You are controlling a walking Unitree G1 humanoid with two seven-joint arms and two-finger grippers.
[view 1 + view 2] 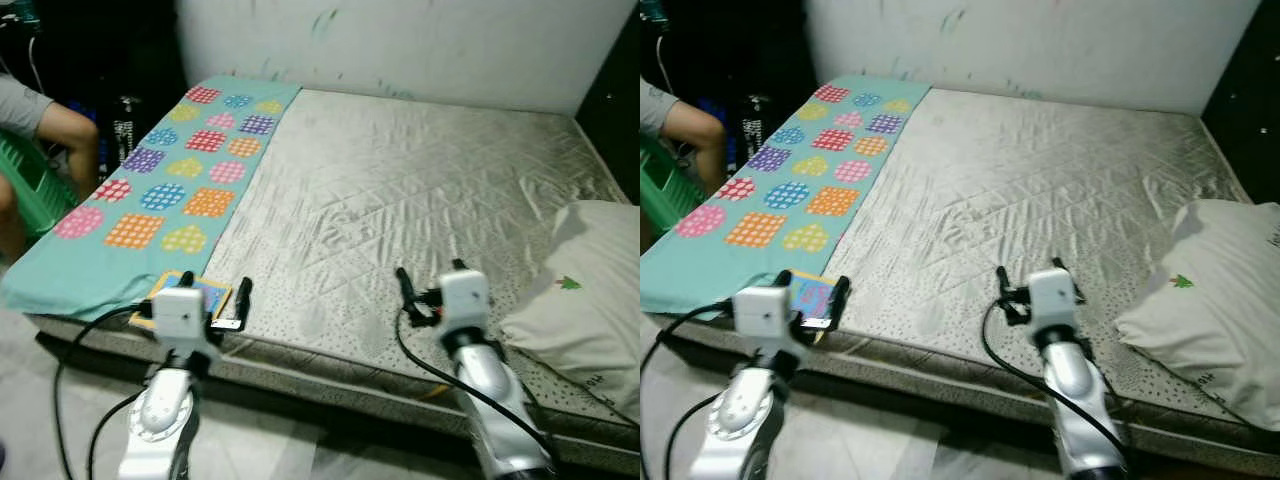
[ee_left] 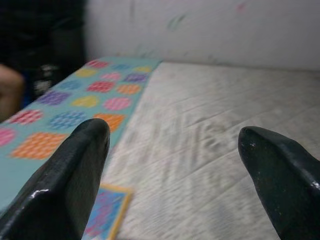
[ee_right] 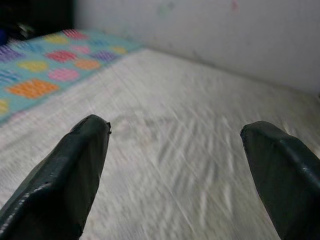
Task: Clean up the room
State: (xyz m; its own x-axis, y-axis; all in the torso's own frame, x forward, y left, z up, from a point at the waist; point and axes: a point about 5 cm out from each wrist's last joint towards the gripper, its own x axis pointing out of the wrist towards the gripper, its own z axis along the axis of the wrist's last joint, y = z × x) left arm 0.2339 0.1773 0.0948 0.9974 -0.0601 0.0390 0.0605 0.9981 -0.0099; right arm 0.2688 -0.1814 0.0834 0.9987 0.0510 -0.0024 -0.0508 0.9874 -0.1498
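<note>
Standing at the foot of the bed (image 1: 400, 190), I judge the tidying barely begun. The grey quilted mattress lies bare except for a teal blanket (image 1: 150, 190) with coloured patches spread flat along my left side. A white pillow (image 1: 585, 290) sits askew at the near right corner, and a small bright picture book (image 1: 812, 296) rests on the near left edge, just beside the blanket's end. All of it looks untouched, so the book, pillow and blanket are what I take to be left.

My left hand (image 1: 215, 300) hovers over the near left edge, directly above the book, its two black fingers (image 2: 75, 170) spread wide with nothing between them and touching nothing. My right hand (image 1: 432, 285) hangs over the mattress right of the middle of the near edge, to the left of the pillow, also wide and empty.

A person (image 1: 40, 130) sits beside the bed at far left, on a green plastic chair.
</note>
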